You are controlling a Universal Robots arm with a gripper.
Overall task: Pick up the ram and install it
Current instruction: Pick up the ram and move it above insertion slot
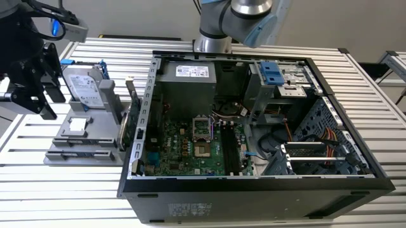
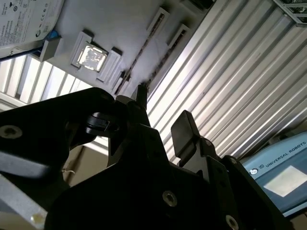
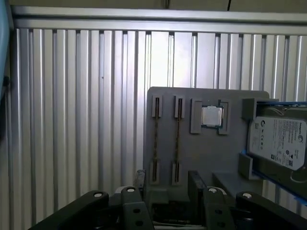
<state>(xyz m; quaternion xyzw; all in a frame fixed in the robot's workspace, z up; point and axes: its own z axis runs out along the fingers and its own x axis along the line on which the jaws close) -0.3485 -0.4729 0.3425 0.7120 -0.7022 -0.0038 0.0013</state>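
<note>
Open computer case point(image 1: 254, 187) on a slatted aluminium table point(image 3: 72, 120), as seen from beside the bench. A grey fixture tray point(image 3: 206, 153) lies at nine o'clock of the case in the exterior view. The ram point(image 3: 156, 139) stands on edge in a slot of the tray, and a second stick point(image 3: 176, 139) sits in the parallel slot just beside it. Both appear edge-on as thin brownish lines, so their chips cannot be made out, and reading them as memory sticks is probable rather than certain. The same tray carries a processor chip point(image 3: 211, 116) in a recess beside the slots and a hard drive point(image 3: 276, 141) with blue rails. An expansion card point(image 1: 134, 118) stands upright between the tray and the case wall. The arm point(image 1: 244, 19) rises at twelve o'clock of the case. The gripper point(image 3: 168, 186) hangs raised at nine o'clock, above the tray's edge, near the ends of the slots and clear of both sticks. Its jaws are wide apart, and nothing is held between the two black fingers point(image 2: 184, 129). Inside the case the motherboard point(image 1: 184, 147) lies flat, with its long black memory slots point(image 1: 229, 147) at three o'clock of the processor socket point(image 1: 201, 129).
</note>
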